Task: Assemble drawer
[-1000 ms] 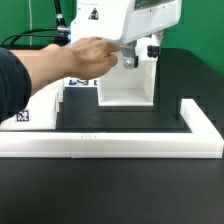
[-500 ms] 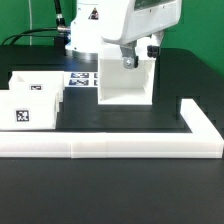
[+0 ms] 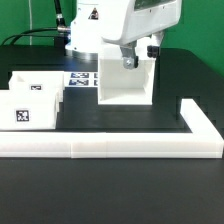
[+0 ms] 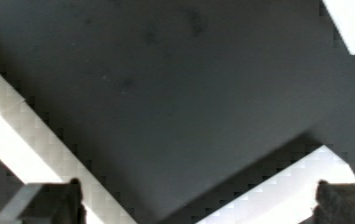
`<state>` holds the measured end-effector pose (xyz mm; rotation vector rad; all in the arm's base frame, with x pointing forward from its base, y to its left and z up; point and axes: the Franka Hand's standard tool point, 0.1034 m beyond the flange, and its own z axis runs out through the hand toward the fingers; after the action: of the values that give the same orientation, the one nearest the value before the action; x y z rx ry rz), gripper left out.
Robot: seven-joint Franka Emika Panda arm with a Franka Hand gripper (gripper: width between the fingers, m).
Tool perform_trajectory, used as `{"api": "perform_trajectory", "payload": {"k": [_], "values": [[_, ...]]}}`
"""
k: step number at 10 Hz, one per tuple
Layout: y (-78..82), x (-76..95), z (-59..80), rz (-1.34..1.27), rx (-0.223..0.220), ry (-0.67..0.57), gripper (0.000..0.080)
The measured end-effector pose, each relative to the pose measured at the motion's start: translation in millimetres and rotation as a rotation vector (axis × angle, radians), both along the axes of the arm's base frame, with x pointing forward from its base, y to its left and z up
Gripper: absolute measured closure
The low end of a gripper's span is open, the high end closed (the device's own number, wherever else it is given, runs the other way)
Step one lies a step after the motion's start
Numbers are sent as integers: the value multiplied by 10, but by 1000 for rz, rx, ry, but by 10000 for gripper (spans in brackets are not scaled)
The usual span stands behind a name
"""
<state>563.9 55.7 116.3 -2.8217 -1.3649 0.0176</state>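
The large white cubic housing stands at the middle of the black table, its open side facing the front. Two small white trays with square tags sit together at the exterior view's left. My gripper hangs just above the housing's top far edge. In the wrist view the gripper is open and empty, its dark fingertips wide apart over the black surface. White bands cross that view; I cannot tell which part they belong to.
A long low white border rail runs along the front and turns back at the exterior view's right. The marker board lies flat behind the trays, left of the housing. Black cables run at the back left.
A person's hand and arm that reached in from the exterior view's left one second ago are gone. The two trays now show. My arm has not moved.
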Motion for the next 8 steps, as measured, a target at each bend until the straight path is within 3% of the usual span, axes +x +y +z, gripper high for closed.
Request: {"api": "perform_trajectory", "payload": {"k": [2,4,8], "values": [[51,-315,202,-193,2,-71,150],[125,-644,261,-314,9,-95,150],[121,-692,235,-313,9,-94,150]]}}
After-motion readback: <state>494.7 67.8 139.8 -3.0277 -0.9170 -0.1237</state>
